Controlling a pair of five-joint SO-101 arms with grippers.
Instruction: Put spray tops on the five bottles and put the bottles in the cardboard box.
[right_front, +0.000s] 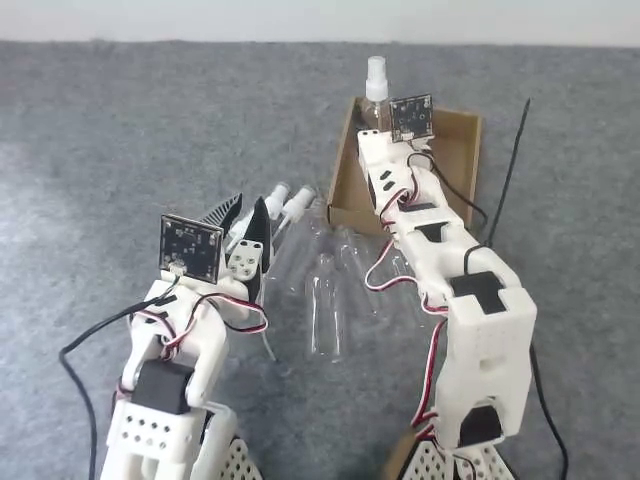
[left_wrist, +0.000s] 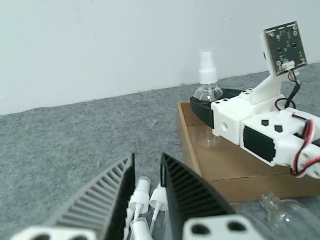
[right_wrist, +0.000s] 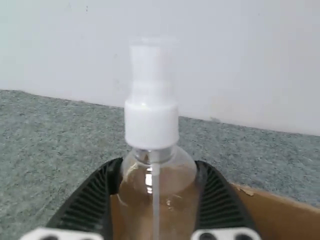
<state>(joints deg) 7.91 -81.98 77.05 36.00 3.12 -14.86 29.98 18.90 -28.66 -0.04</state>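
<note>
A clear bottle with a white spray top (right_front: 377, 85) stands upright over the far left corner of the cardboard box (right_front: 456, 150). My right gripper (right_front: 380, 120) is shut on its body; the black fingers (right_wrist: 87, 205) hug the bottle (right_wrist: 151, 125) on both sides. My left gripper (right_front: 243, 215) is nearly shut and hangs just short of two loose spray tops (right_front: 288, 200) on the grey mat. Those spray tops (left_wrist: 149, 195) lie beyond the gap between its fingers (left_wrist: 187, 200). Several clear bottles without tops (right_front: 326, 300) lie between the arms.
The box (left_wrist: 225, 160) sits at the back right, with the right gripper (left_wrist: 210, 97) and its bottle (left_wrist: 207, 87) above it. One bare bottle (left_wrist: 280, 212) lies against the box's near wall. Grey carpet extends to the left and far side.
</note>
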